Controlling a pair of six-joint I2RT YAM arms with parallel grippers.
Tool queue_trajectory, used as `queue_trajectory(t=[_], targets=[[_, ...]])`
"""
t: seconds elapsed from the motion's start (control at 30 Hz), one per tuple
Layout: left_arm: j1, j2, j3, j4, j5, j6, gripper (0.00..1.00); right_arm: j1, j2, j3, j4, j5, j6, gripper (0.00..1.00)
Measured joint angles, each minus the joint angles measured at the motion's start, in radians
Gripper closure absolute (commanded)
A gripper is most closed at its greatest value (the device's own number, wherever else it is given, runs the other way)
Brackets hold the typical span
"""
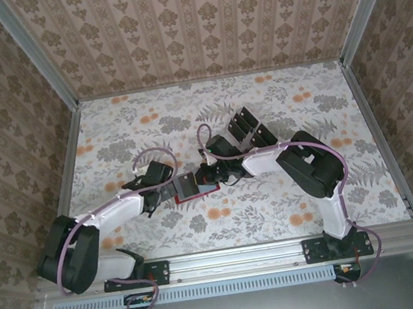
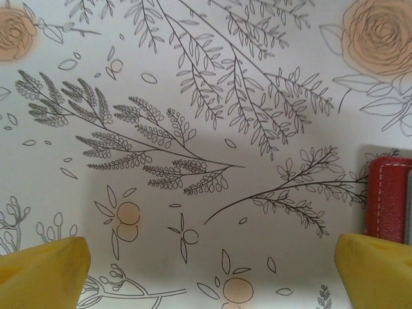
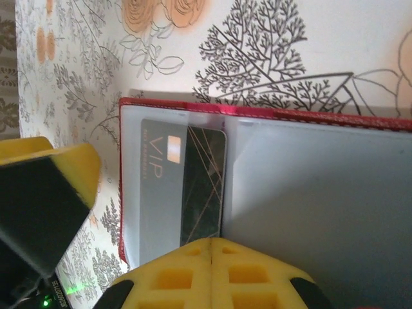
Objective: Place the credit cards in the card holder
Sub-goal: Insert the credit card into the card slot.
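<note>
One holder (image 1: 196, 193) is lying open on the flowered bench (image 1: 132, 119), near its middle, and two arms are meeting over it. One card is sitting in its left clear pocket: a VIP card (image 3: 158, 187), part grey and part dark with lines (image 3: 205, 187). One clear rack (image 1: 247, 127) is standing farther back and to the right, well apart from the holder. It is carrying several dark cards, too small to count.

The left claw (image 1: 171, 192) is hovering just left of the holder with its jaws spread wide and nothing between them. From its wrist, the two yellow fingers (image 2: 38, 273) are framing bare bench (image 2: 193, 96). The holder's red stitched edge (image 2: 388, 199) is lying just beyond the right-hand finger, outside the gap.

The right claw (image 3: 211, 257) is sitting over the holder's open face with its yellow tips pressed together. The near end of the card is running under those tips. Whether the card is pinched cannot be told.

The overhead view is giving the rack and both arms, and the pocket's card is partly visible there beside the right claw (image 1: 208, 177). The right wrist view is giving the card, the printed VIP lettering and the clear sleeves. The left wrist view is giving no more of the holder than that red edge.
</note>
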Motion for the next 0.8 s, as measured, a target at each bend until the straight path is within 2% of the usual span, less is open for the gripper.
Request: queue_trajectory(t=[0.4,0.8], targets=[[-0.002,0.038,0.0,0.033,0.015,0.0,0.0,0.0,0.025,0.018,0.003,-0.009,0.015,0.97],[-0.003,0.042,0.0,0.049,0.021,0.0,0.0,-0.003,0.024,0.024,0.001,-0.005,0.014,0.86]])
